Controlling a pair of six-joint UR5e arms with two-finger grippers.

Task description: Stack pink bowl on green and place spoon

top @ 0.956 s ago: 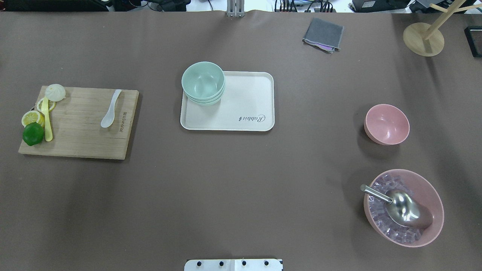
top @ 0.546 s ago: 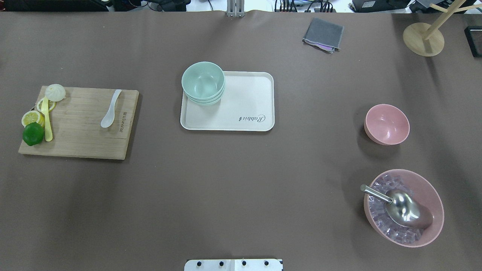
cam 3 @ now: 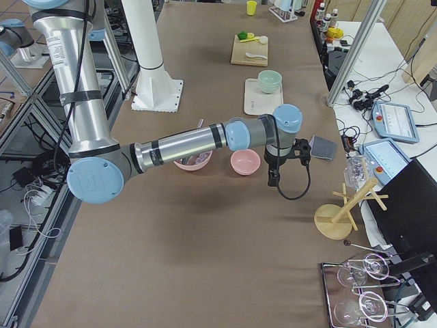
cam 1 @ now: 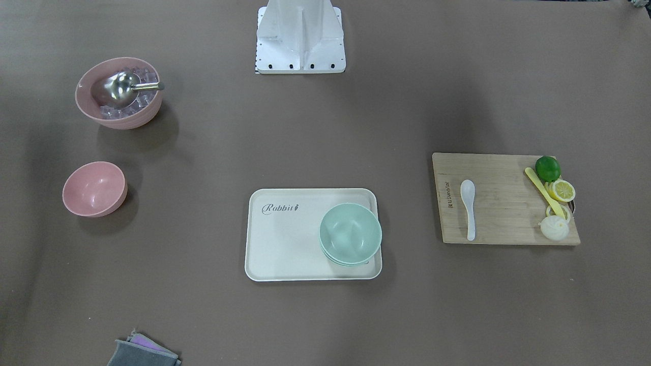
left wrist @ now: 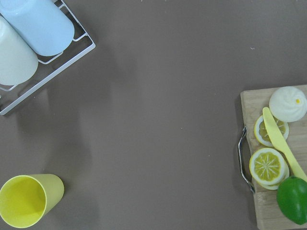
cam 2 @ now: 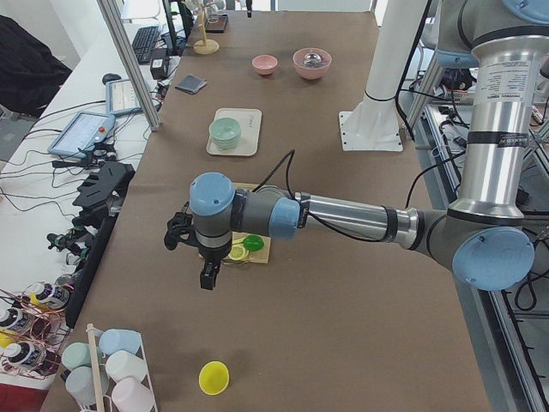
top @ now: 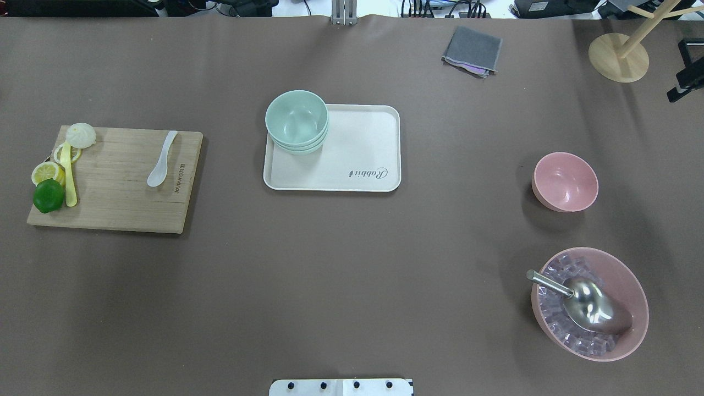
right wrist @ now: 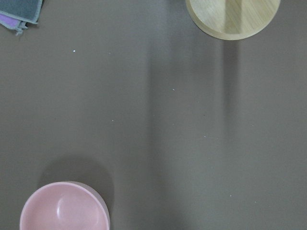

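**Bowls apart, spoon on board**

At 3 o'clock of tray (top: 363,148), well apart: pink bowl (top: 565,181). On tray's 10 o'clock corner: green (top: 297,118). At 9 o'clock, on board (top: 115,203): spoon (top: 161,159). Left gripper (cam 2: 206,281), right gripper (cam 3: 272,180): finger opening impossible to tell.

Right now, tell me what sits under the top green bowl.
More green bowls nest under the top green bowl, all on the cream tray. Their insides and exact count are covered.
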